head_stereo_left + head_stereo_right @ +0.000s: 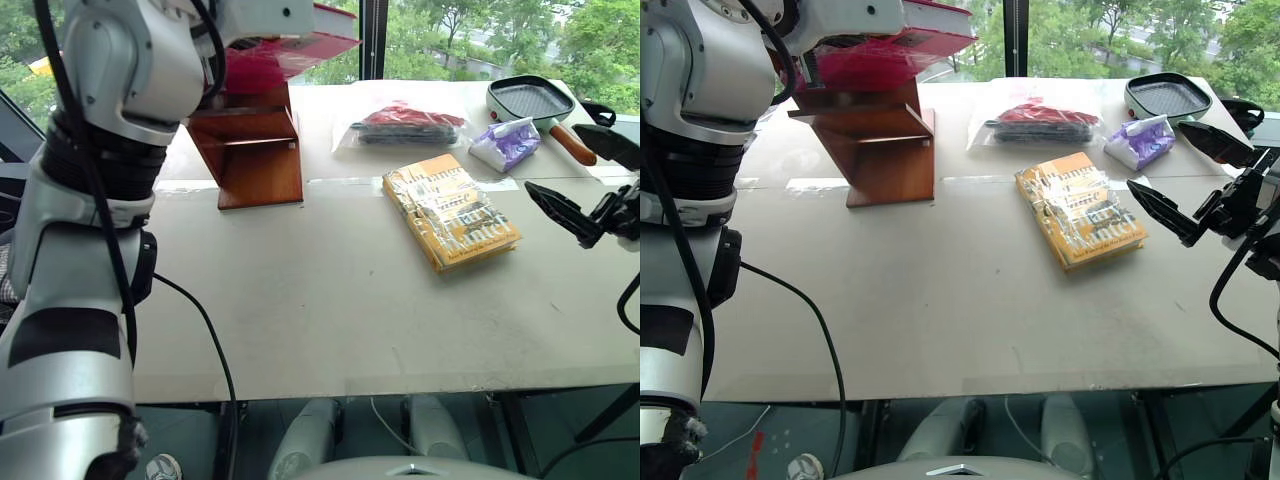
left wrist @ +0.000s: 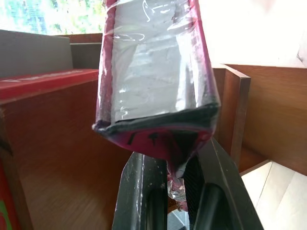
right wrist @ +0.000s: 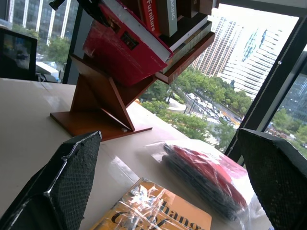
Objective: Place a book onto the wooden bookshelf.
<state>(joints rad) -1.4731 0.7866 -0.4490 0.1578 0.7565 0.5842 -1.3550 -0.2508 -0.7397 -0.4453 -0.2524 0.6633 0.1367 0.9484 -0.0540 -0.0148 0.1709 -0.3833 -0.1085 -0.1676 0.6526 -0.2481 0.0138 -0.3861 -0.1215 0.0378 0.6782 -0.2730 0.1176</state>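
My left gripper is shut on the lower edge of the book, a magenta-pink one in glossy clear wrap. The book is held up against the upper shelves of the wooden bookshelf, which stands at the table's far left. From the right wrist view the book leans tilted against the bookshelf, next to other books standing in it. My right gripper hovers open and empty over the table's right side, well apart from the shelf.
A yellow-orange wrapped book lies flat mid-table on the white table. Behind it are a clear bag with red and dark contents, a purple packet and a green grill pan. Windows lie beyond the far edge.
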